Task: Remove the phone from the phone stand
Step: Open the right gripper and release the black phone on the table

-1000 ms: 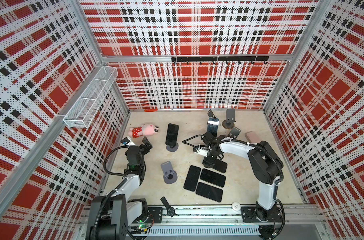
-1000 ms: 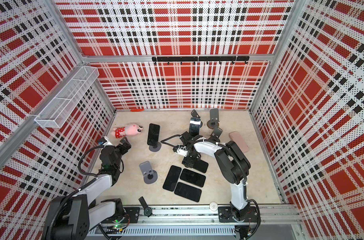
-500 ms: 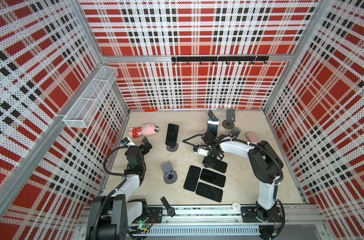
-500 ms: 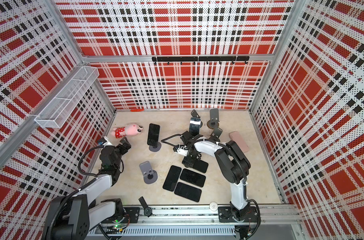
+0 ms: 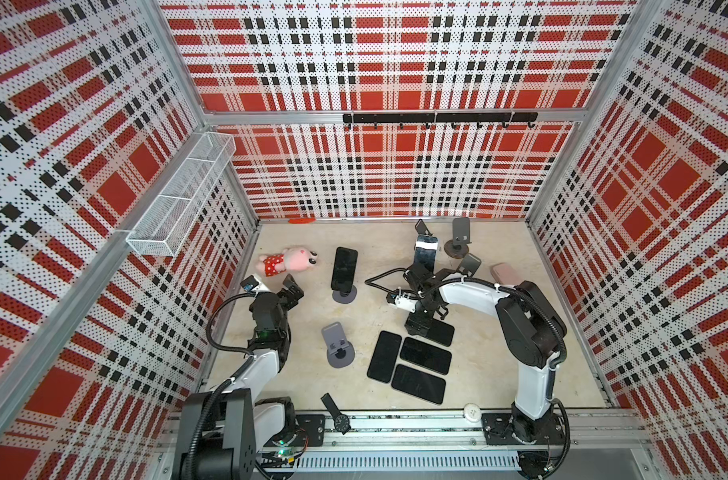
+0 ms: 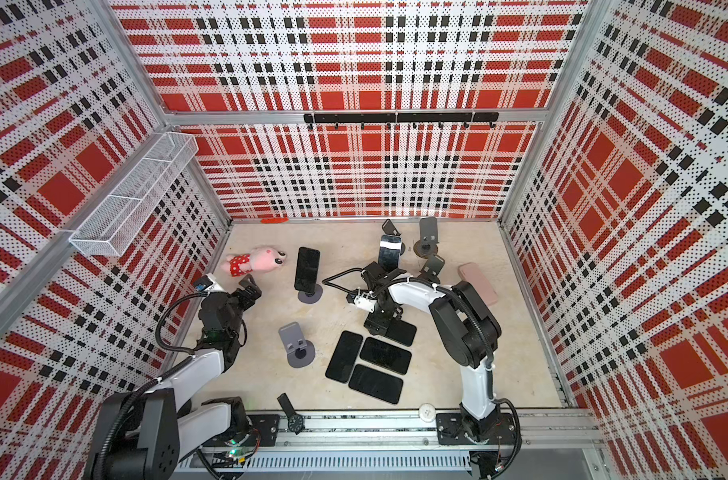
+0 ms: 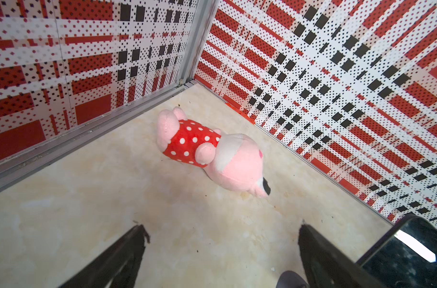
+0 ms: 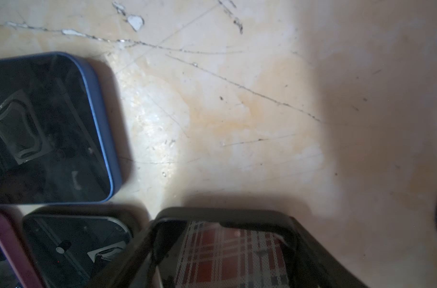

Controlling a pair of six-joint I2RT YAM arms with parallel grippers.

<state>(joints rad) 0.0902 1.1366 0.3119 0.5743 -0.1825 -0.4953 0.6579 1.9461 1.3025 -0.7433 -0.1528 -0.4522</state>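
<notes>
Plaid walls (image 5: 374,174), beige floor (image 5: 383,245)
Wire basket (image 5: 179,199) on left wall; black hook rail (image 5: 437,118) on far wall.

My left arm (image 5: 259,365) rises from its base at the front and bends forward. The wrist is tipped so my left gripper (image 5: 272,287) points toward the far left corner. Its jaws stand spread wide with nothing between them. My right arm (image 5: 474,293) climbs from its base, folds hard at the elbow (image 5: 528,328) and runs its white forearm leftward to the middle. There the wrist drops my right gripper (image 5: 419,327) nose-down and low, jaws clamped on the long edges of a phone (image 8: 232,251) near one end.
</notes>
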